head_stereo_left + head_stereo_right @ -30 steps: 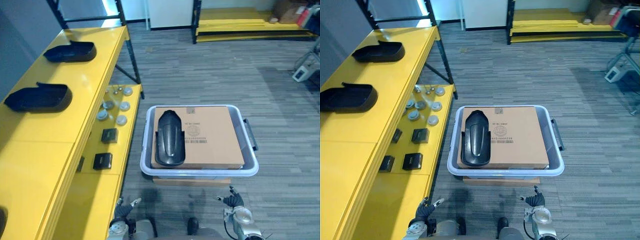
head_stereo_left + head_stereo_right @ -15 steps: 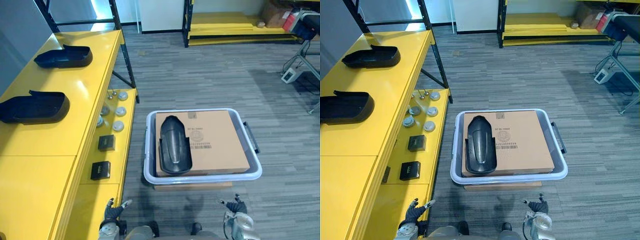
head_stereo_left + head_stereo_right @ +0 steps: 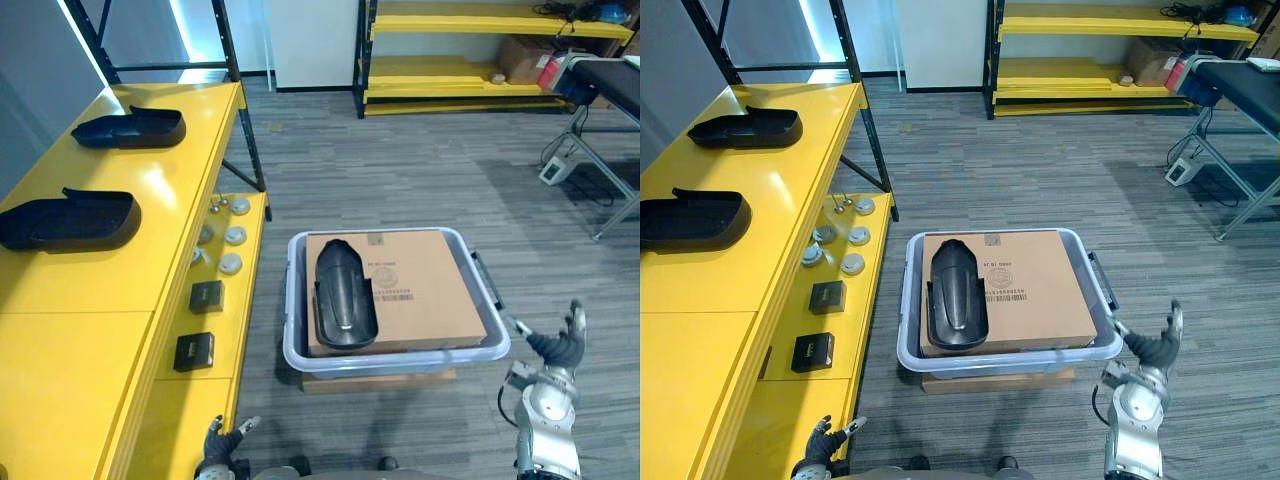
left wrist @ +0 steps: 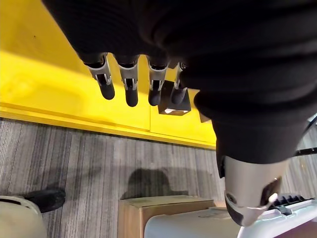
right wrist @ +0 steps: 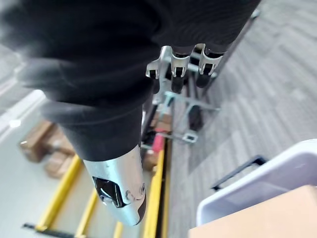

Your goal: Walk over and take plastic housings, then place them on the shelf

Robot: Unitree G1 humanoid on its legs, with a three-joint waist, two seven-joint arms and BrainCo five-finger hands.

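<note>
Right hand [image 3: 556,347] up, fingers spread, empty, just right of the pale grey plastic tub [image 3: 395,358]. Left hand [image 3: 222,441] low beside the long yellow metal shelf [image 3: 90,290], fingers slack, empty. I see one curved black plastic housing [image 3: 343,297] on the flat brown cardboard box [image 3: 430,290] in the tub. Two more housings [image 3: 70,220] [image 3: 130,128] lie on the shelf top.

Open floor [image 3: 420,170] is stretching right of and beyond the tub [image 3: 400,358]. The yellow shelf [image 3: 90,290] is standing just left of the tub, leaving a narrow strip between. A cardboard box [image 3: 430,295] is filling the tub.
</note>
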